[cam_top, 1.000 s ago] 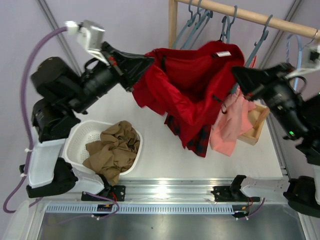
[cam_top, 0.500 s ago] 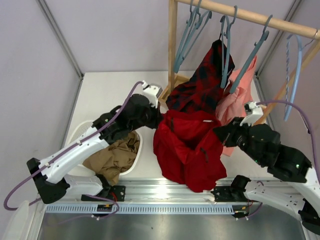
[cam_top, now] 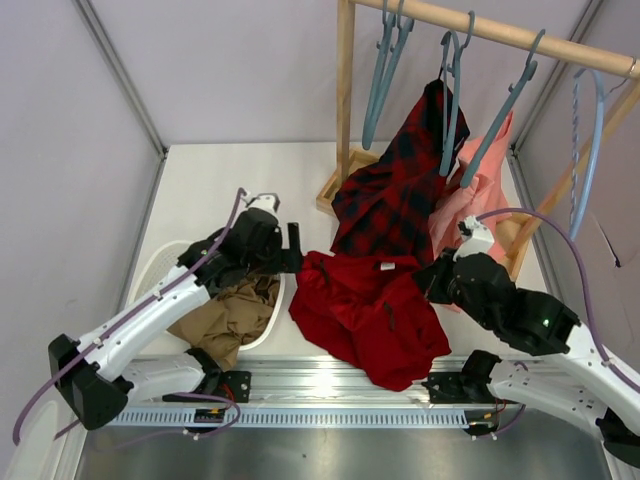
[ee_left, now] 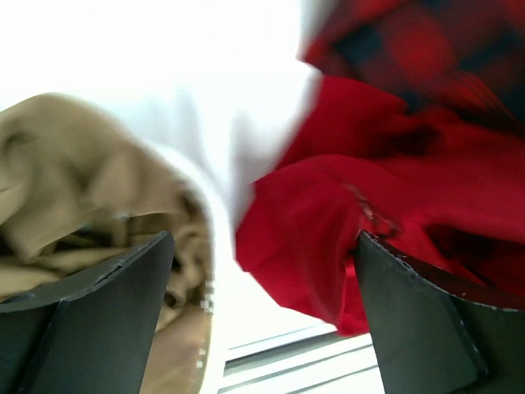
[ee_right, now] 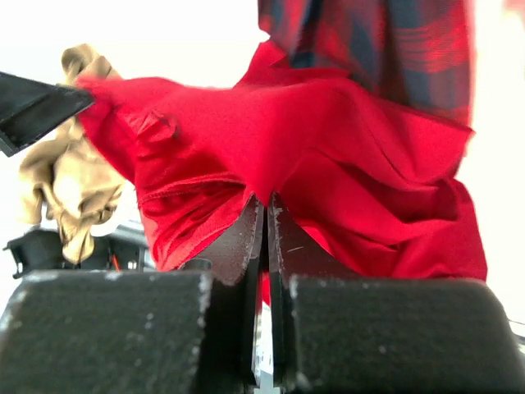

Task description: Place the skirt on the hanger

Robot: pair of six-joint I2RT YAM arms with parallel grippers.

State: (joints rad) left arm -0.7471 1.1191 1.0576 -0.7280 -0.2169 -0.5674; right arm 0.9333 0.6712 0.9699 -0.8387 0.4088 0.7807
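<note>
The desk point(cam_top: 220, 180) carries most of the skirt point(cam_top: 370, 315), which is spread in a rumpled heap at the near edge, right below the plaid garment point(cam_top: 395, 200) on the rail point(cam_top: 500, 35). It's nowhere near on the hanger point(cam_top: 381, 75) yet; a free grey-blue one is hung up top by the post, well apart from the cloth.

One hem is pinched tight in the right fingers point(ee_right: 238, 238), with red fabric clamped at their tips. The left fingers point(ee_left: 90, 312) are spread wide with nothing between them, parked just beside the skirt's left edge.

Judging from that, the waistband probably needs to be found and grabbed on the left side too, so the cloth can be lifted stretched between two points instead of dangling in a lump. Only a single layer should be pinched, or the opening will be shut and the hanger arm can't be slipped in. The plaid garment should be kept clear of during the lift.

Containers: the white basket point(cam_top: 152, 280) is sat on the left, with the tan garment point(cam_top: 225, 315) bunched up inside it. Nothing red is in there.
</note>
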